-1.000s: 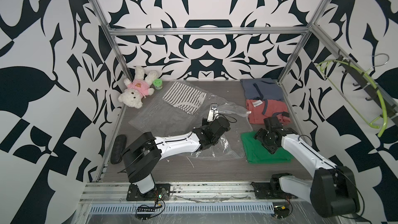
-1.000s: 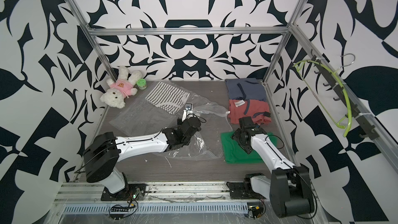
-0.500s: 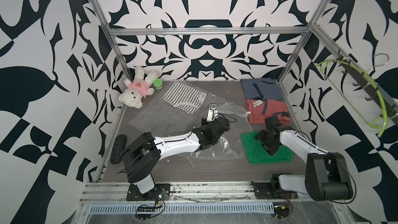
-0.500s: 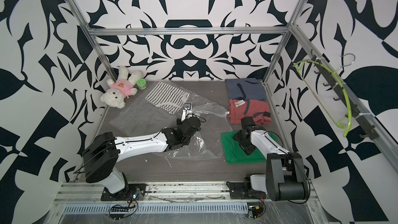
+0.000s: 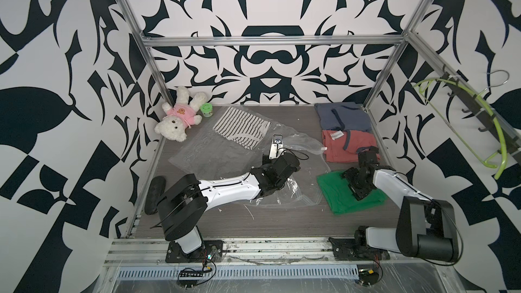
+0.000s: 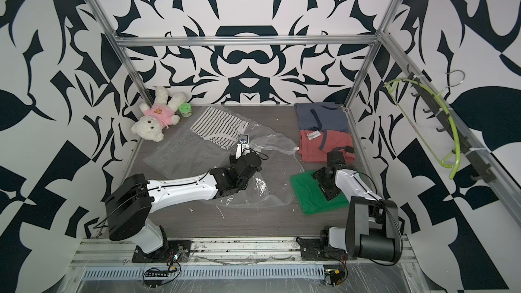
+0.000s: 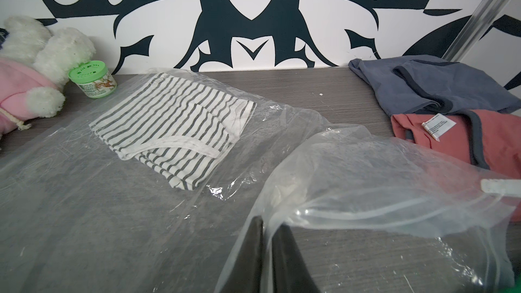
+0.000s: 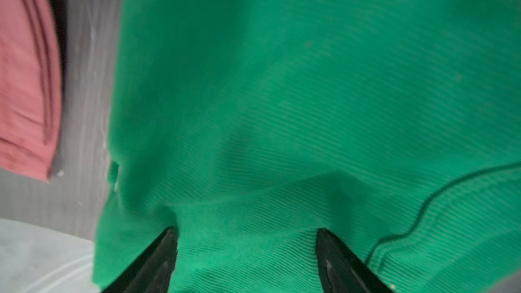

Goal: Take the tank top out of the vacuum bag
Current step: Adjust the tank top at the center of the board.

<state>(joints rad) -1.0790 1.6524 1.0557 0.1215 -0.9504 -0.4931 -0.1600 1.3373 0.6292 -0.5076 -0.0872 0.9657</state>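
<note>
Pinches a raised fold of the vacuum bag (image 7: 366, 178) in the left gripper (image 7: 269, 224), jaws closed on the clear plastic. Holds the right gripper (image 8: 245, 231) over the green tank top (image 5: 331, 193), jaws spread wide, tips against the ribbed cloth, nothing clamped. Bag crumpled just left of the red shirt (image 5: 338, 152), white slider end close beside it. Tank top flat outside the bag, just nearer the robot than the red shirt. Farther left of the red shirt, a striped top (image 5: 239, 128) inside the same clear bag (image 5: 197, 159).
</note>
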